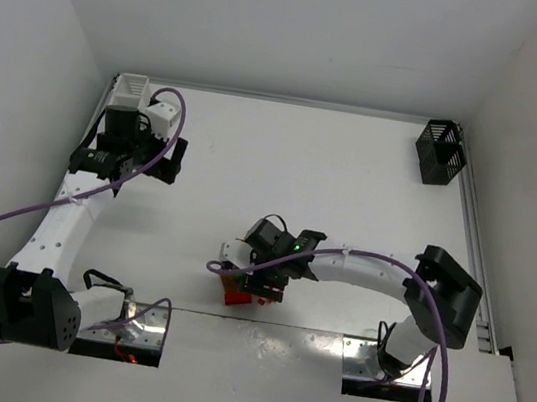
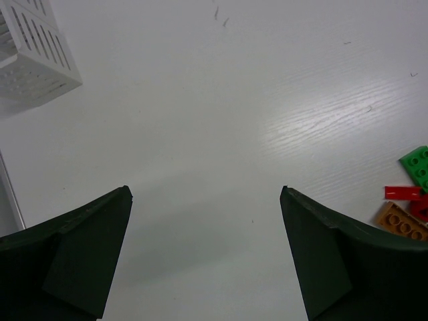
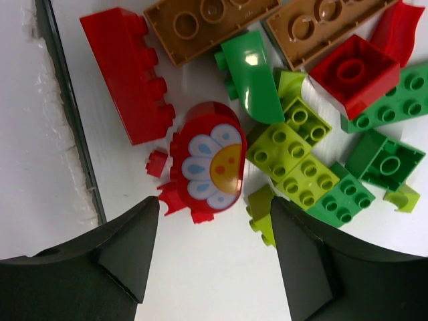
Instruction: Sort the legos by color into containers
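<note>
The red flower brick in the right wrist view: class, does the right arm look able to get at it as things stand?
Probably yes. The right gripper hangs open over the red flower brick, with nothing on top of it. Lime bricks crowd one side, so a finger might nudge them.

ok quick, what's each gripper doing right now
left gripper: open, holding nothing
right gripper: open, holding nothing, fingers spread above the red flower lego
</note>
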